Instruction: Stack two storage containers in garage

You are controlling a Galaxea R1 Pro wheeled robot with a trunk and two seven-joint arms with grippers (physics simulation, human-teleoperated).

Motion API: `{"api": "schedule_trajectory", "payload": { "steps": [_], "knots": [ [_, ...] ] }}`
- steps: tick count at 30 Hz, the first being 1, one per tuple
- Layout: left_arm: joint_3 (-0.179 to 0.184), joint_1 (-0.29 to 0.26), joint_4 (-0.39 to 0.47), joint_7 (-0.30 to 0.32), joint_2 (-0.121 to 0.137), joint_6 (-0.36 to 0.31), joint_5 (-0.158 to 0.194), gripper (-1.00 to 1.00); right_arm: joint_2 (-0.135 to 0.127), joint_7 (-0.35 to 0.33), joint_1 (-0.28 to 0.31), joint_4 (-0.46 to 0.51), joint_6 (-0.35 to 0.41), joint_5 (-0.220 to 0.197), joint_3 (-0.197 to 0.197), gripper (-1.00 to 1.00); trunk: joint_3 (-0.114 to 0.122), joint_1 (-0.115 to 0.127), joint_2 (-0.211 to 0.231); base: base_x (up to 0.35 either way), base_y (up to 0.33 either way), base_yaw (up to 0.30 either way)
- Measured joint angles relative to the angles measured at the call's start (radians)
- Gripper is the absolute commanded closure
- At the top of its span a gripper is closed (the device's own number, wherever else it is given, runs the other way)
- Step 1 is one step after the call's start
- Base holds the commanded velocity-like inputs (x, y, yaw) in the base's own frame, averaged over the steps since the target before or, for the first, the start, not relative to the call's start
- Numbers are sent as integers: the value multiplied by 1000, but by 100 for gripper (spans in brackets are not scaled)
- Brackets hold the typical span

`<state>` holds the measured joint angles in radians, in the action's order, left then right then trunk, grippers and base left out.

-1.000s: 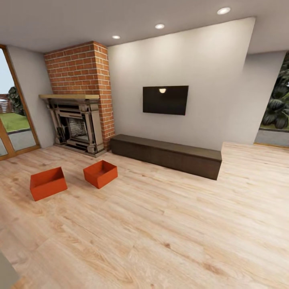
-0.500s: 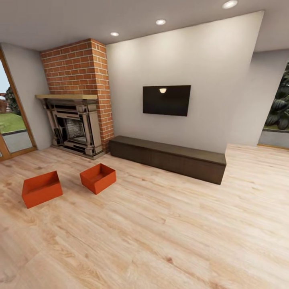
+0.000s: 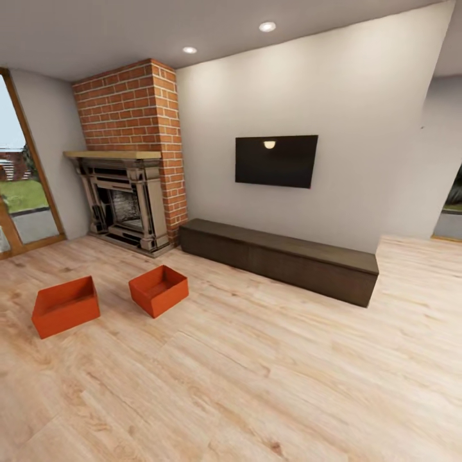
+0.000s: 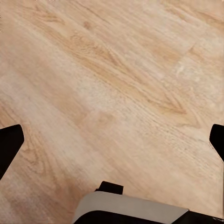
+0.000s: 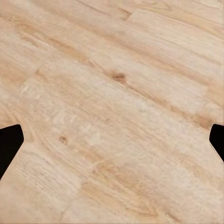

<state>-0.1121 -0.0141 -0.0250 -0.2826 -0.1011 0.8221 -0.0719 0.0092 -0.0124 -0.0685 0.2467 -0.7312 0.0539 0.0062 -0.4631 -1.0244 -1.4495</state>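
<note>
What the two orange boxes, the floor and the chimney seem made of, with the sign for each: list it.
Left storage container and right storage container: thin, plain, matte orange-red walls, probably plastic, though the render leaves it open.
Floor: light wood planks, shown by grain, knots and board seams.
Chimney: red brick, shown by the pale mortar lines.
</note>
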Motion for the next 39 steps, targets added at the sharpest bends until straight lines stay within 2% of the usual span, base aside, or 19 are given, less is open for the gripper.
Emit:
{"api": "schedule_trajectory", "payload": {
  "steps": [39],
  "knots": [
    [0,0,0,0,0,0,1,-100,0,-1,0,0,0,0,0,-100,0,0,0,306,-194,247]
  ]
}}
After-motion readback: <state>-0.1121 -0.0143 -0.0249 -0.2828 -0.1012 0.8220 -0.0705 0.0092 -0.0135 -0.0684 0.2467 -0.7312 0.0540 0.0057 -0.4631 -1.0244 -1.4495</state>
